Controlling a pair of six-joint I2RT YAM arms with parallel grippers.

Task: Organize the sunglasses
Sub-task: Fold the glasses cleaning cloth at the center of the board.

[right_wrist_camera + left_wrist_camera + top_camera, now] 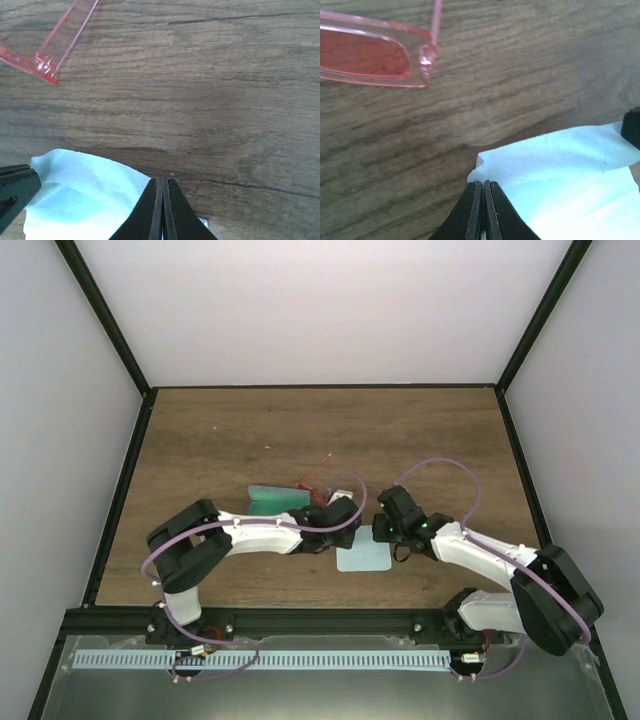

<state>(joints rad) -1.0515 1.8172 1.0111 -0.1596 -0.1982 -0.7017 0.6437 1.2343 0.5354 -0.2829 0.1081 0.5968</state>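
Top external view: the sunglasses [312, 491] lie on the wooden surface [240, 440], just beside the right end of the green case [277, 500], and neither gripper touches them. Both arms reach in toward the middle, over the far edge of the light blue cloth [362, 558], which lies nearer than the sunglasses and a little to their right.

From the left wrist camera, the left gripper [482, 184] has its fingers pressed together at the cloth's far left corner; I cannot tell whether the fabric is pinched. One red lens and a thin arm of the sunglasses sit farther out and to the left, with bare wood between them and the cloth.

From the right wrist camera, the right gripper [162, 180] is also closed tight, at the cloth's far edge. The sunglasses' corner hinge is well apart, far and to the left.
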